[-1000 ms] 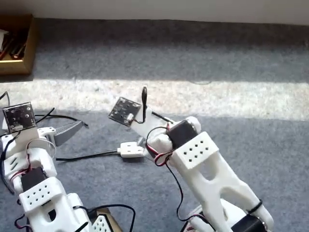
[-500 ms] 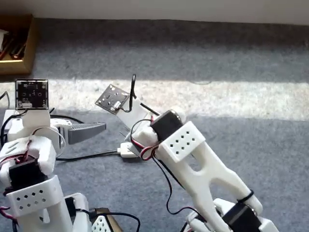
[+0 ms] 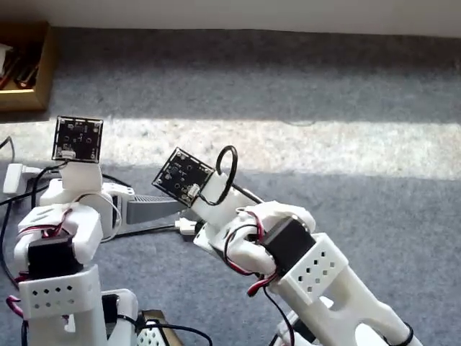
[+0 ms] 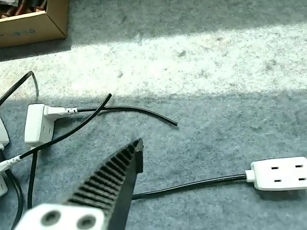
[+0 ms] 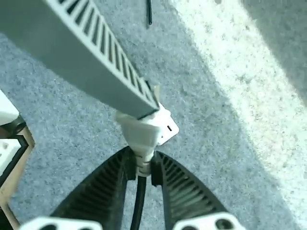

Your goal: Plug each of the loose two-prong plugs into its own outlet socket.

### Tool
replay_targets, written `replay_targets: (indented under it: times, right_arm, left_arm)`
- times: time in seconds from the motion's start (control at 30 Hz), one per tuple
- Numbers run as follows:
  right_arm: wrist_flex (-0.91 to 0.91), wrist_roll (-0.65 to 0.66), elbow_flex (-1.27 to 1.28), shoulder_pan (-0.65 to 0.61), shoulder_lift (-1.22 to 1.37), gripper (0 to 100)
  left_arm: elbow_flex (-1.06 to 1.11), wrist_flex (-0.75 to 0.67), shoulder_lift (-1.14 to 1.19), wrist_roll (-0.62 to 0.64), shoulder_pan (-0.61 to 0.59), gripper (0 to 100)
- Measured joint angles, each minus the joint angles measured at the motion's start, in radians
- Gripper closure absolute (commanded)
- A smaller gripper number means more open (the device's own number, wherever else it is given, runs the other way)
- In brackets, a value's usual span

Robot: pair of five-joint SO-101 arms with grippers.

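Observation:
A white outlet socket (image 3: pixel 187 228) lies on the grey carpet with its black cord (image 3: pixel 137 231) running off to the left. My right gripper (image 5: pixel 141 162) is shut on a white plug, held up above this socket (image 5: pixel 152 130). My left gripper (image 3: pixel 164 207) hovers just beside and above it, crossing the right wrist view as a grey ribbed bar (image 5: pixel 96 57). In the left wrist view the same socket (image 4: pixel 280 173) lies beyond the left gripper (image 4: pixel 125 165). A second white socket block (image 4: pixel 37 124) on a cord lies nearer the box.
A cardboard box (image 3: pixel 25 68) stands at the far left of the carpet. Black cords (image 4: pixel 124 109) cross and end loose near the second socket block (image 3: pixel 14 177). Open sunlit carpet (image 3: pixel 324 148) stretches behind and to the right of the arms.
My left arm has swung right, bringing its gripper close to the socket. The right arm's wrist rose toward the back, then came down nearer over the socket, which has hardly moved.

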Motion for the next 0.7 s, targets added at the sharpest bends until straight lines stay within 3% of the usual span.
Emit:
replay_targets:
  times: [0.27,0.7]
  right_arm:
    - [0.002,0.0,0.002,-0.006,-0.002,99.1]
    - [0.046,0.011,-0.028,-0.008,-0.002,99.1]
  left_arm:
    - [0.13,-0.095,0.0,0.006,-0.002,33]
    - [0.155,-0.101,0.0,0.006,-0.002,33]
